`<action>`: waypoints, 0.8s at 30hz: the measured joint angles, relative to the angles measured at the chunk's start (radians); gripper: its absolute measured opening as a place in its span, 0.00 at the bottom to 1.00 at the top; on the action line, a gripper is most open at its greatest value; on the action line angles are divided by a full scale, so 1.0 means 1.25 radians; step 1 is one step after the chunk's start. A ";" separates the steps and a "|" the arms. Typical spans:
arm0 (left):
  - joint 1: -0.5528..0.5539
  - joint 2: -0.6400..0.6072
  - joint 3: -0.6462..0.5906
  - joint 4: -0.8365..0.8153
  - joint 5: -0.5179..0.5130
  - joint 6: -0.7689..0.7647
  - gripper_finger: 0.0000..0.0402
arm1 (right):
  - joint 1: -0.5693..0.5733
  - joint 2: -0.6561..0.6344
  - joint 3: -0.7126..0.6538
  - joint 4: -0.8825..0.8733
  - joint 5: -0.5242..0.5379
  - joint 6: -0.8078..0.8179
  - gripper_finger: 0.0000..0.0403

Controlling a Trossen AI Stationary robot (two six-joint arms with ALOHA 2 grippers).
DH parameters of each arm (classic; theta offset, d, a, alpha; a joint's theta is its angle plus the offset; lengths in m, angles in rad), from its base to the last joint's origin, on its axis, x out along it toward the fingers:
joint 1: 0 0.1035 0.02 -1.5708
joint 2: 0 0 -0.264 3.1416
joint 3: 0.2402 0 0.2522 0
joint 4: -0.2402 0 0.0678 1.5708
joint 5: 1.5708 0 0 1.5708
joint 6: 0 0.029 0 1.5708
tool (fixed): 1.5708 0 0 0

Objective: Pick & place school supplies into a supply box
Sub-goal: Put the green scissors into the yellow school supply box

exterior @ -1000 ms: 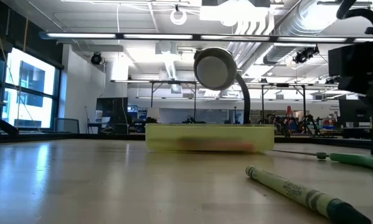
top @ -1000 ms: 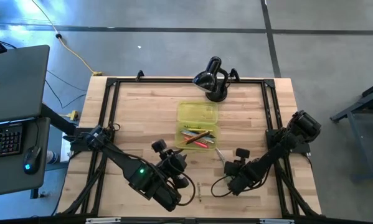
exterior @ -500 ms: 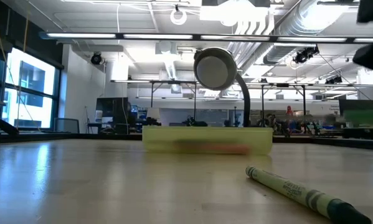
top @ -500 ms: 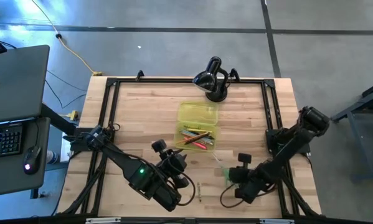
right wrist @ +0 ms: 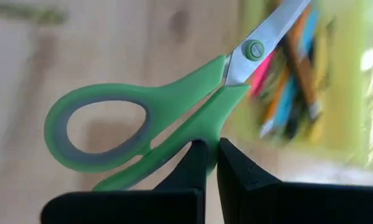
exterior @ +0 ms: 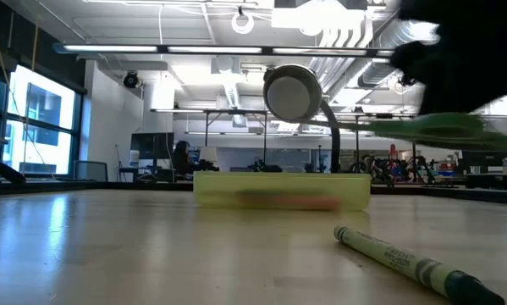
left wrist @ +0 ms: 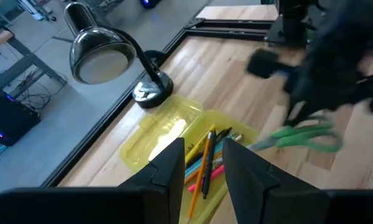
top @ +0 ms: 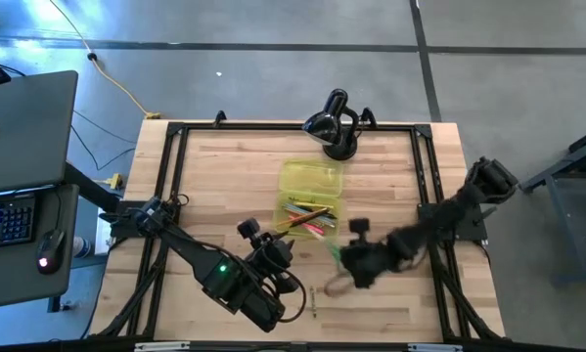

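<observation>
Jaws of the right gripper (right wrist: pixel 211 163) are pressed together on the scissors (right wrist: pixel 167 115), pinching the green handles, lifted above the tabletop (top: pixel 224 186) just beside the supply box (top: pixel 309 200). The scissors have green handles with grey inner loops and steel blades; the blade tips are cut off. The left gripper (left wrist: pixel 205 163) waits near the box, jaws spread, holding nothing. Pencils (left wrist: pixel 206 158) lie inside.

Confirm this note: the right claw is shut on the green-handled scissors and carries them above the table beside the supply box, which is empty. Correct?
Not quite: the supply box is not empty. The left wrist view shows pencils and pens lying in it. The rest holds: the right claw is shut on the green-handled scissors, off the table beside the box.
</observation>
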 joint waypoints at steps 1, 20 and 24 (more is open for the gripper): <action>0.000 0.000 0.000 0.000 -0.001 -0.003 0.34 | -0.033 0.000 0.000 0.024 -0.004 -0.055 0.00; 0.000 -0.002 0.000 0.000 -0.007 0.013 0.34 | -0.410 0.029 0.009 0.207 -0.209 -0.610 0.00; 0.000 -0.002 0.000 0.000 -0.002 0.013 0.34 | -0.419 0.071 0.009 0.258 -0.227 -0.567 0.00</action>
